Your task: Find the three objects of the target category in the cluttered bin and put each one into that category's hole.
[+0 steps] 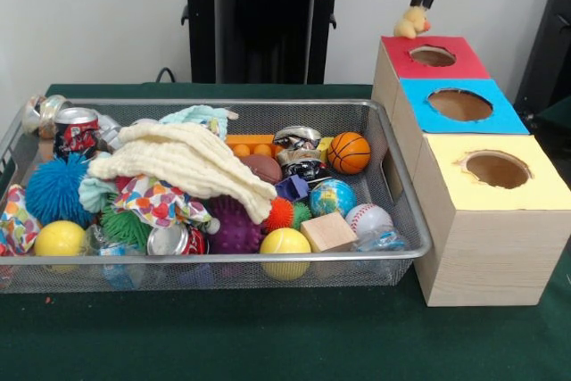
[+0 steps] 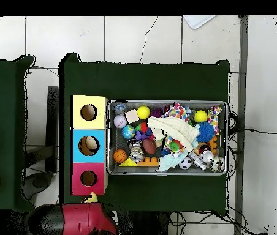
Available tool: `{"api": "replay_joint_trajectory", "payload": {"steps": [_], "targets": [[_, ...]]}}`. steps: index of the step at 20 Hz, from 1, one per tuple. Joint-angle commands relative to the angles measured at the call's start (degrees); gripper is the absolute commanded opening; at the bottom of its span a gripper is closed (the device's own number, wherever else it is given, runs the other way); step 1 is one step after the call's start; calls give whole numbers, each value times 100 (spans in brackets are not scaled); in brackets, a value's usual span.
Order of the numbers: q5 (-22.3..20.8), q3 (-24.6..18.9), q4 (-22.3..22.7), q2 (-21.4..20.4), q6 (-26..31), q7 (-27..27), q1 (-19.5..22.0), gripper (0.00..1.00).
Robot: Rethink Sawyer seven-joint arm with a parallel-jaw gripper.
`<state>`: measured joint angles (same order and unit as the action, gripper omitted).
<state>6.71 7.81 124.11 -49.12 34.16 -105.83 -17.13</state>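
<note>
Green cloth (image 1: 268,336) covers the table. Gripper (image 1: 419,8) hangs closed on a small yellow plush toy (image 1: 411,22), just behind and above the red-topped box hole (image 1: 432,56). Beyond that hole, in line, sit the blue hole (image 1: 459,104) and then the yellow hole (image 1: 497,169). Farther off to the side stands the wire bin (image 1: 406,247), heaped with balls, cans and a cream cloth (image 1: 192,162).

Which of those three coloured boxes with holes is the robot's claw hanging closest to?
The red-topped box, farthest back in the front view. The gripper, with a small yellow toy at its tip, hangs beside it; the blue box and yellow box sit farther from it.
</note>
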Motion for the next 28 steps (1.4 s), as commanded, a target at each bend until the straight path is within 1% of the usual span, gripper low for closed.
{"api": "replay_joint_trajectory", "payload": {"steps": [1, 3, 7, 10, 12, 16, 22, 25, 26, 28], "targets": [[-116, 113, -962, -288, 951, -949, 99, 0], [-189, 176, -1083, -329, 1249, -970, 69, 0], [-319, 269, -1250, -599, 1870, -907, 63, 0], [-240, 215, -1243, -670, 1759, -892, 100, 0], [-197, 155, -1283, -627, 1671, -884, 119, 0], [-146, 105, -1521, -615, 1886, -932, 164, 0], [-200, 122, -1779, -644, 2171, -903, 170, 0], [-285, 76, -1897, -509, 1975, -665, 298, 0], [-272, 37, -1888, -435, 1850, -601, 355, 0], [-318, 54, -1744, -418, 1579, -537, 380, 0]]}}
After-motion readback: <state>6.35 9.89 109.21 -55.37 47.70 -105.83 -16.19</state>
